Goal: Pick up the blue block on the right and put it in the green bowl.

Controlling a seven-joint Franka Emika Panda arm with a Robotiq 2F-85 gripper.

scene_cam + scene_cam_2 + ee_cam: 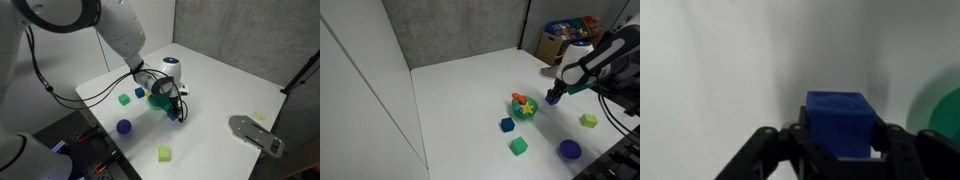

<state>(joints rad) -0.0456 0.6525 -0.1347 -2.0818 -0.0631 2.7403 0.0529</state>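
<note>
- wrist view: we saw the gripper (pixel 843 148) with its fingers (pixel 798 140) pressed against both sides of the blue block (pixel 843 112), low centre of the frame. the claw was clamped on the block.
- the green bowl (pixel 946 112) showed only as a curved edge at the right border, near the block. the white table (pixel 720 60) filled the rest.
- in both exterior views the claw tip stood just beside the bowl (pixel 526 111), not over it.
- we could not tell whether the block touched the table.
- the bowl held small orange-red pieces (pixel 521 99).
- a second blue cube (pixel 507 125) lay lower left of the bowl, a green cube (pixel 519 146) below that.
- a purple ball (pixel 569 150) and a yellow-green cube (pixel 588 120) sat toward the lower right.
</note>
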